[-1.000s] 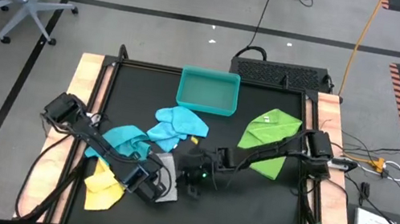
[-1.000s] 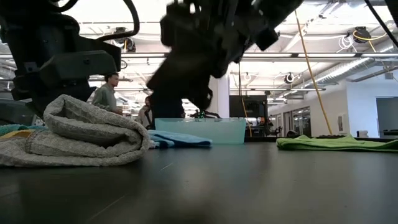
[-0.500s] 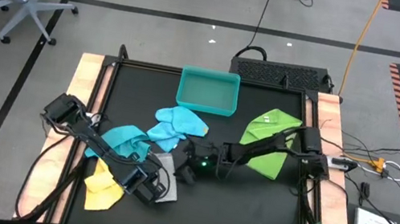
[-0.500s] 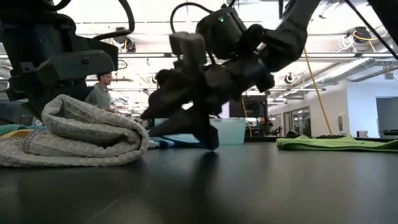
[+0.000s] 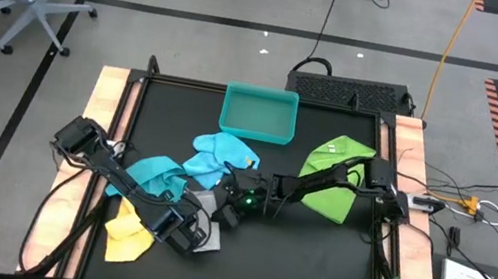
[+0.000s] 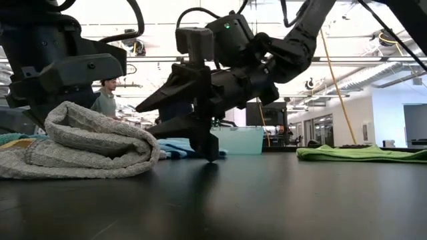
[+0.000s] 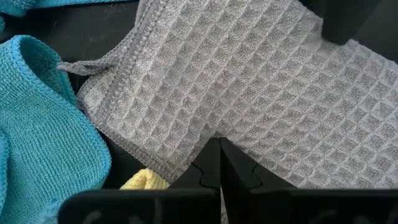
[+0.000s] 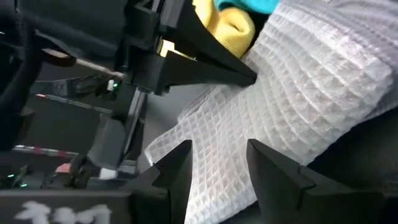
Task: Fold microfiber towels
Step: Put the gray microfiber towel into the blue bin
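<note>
Low view: right gripper (image 6: pixel 193 130) closing in on the grey towel (image 6: pixel 80 143), fingers spread.

On the high view the pale grey waffle towel (image 5: pixel 206 215) lies at the front left of the black table (image 5: pixel 310 261), beside turquoise (image 5: pixel 154 176) and yellow (image 5: pixel 127 231) towels. The left gripper (image 5: pixel 181 230) sits clenched on its edge, pinning it. The right gripper's lower finger nearly touches the tabletop beside the fold. For a clean fold it should probably slide low, take one free corner only, and avoid the left fingers.
</note>
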Available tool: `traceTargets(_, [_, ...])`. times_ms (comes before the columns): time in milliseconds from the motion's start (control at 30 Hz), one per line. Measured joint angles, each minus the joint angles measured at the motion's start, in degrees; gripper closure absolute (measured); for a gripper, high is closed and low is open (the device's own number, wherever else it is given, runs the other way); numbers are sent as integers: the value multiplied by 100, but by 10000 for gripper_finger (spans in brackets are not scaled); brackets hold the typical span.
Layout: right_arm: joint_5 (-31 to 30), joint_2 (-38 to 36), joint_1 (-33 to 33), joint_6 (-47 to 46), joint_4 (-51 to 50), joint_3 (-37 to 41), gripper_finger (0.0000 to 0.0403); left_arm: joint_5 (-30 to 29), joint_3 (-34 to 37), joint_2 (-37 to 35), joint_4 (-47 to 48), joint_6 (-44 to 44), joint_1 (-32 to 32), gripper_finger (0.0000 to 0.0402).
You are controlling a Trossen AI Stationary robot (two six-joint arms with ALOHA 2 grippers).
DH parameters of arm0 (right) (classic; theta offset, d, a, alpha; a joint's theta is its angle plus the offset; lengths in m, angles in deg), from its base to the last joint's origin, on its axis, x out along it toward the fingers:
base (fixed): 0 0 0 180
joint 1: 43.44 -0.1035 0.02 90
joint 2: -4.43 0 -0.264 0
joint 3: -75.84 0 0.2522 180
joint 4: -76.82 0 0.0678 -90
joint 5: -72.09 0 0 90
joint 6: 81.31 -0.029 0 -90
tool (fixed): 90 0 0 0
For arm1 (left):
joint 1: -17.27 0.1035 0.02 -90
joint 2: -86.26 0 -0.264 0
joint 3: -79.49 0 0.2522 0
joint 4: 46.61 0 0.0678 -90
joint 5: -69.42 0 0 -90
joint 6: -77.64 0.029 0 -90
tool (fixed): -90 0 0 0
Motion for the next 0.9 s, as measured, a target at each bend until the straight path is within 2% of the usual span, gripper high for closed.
traceTargets(133, [26, -255, 109, -45, -559, 23, 263, 0, 0, 0, 0, 0, 0, 401])
traceTargets(300, [-63, -640, 148, 437, -1996, 19, 265, 0, 0, 0, 0, 0, 0, 401])
traceTargets(433, [-495, -738, 39, 690, -2821, 21, 265, 0, 0, 0, 1, 0, 0, 401])
traceTargets(533, [-613, -742, 9, 676, -2967, 14, 266, 0, 0, 0, 0, 13, 6, 401])
traceTargets(900, [-431, -459, 205, 396, -2773, -7, 266, 6, 0, 0, -9, 26, 31, 401])
